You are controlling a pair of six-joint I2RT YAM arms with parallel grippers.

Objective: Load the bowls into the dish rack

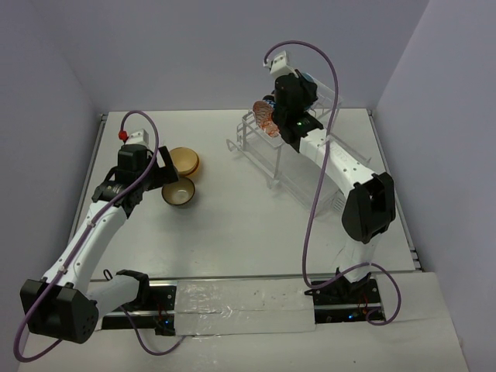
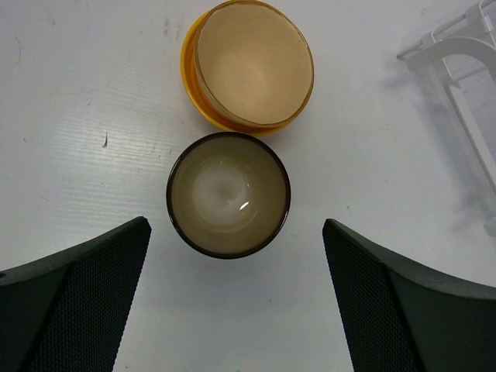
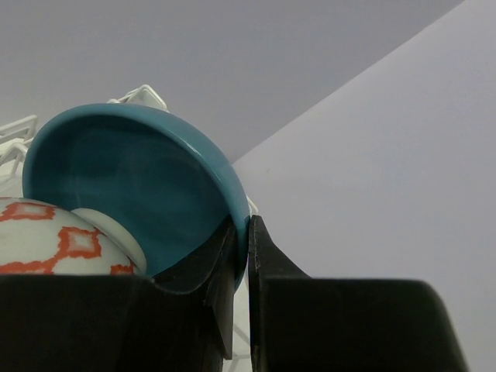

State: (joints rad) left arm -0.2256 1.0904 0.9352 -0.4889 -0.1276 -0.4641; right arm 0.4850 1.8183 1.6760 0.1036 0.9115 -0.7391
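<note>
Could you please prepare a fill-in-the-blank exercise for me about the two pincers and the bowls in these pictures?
1. The right pincer is shut on the ____ of the blue bowl.
2. The left pincer hovers over the dark-rimmed bowl with its jaws wide ____.
3. The tan bowl sits ____ the orange-yellow bowl.

Missing words: rim; open; inside

Nothing to read here, folks: no lettering, label, brand or number shows on the blue bowl (image 3: 132, 186), the dark-rimmed bowl (image 2: 229, 194), the dish rack (image 1: 260, 151) or the table (image 1: 232, 240).
</note>
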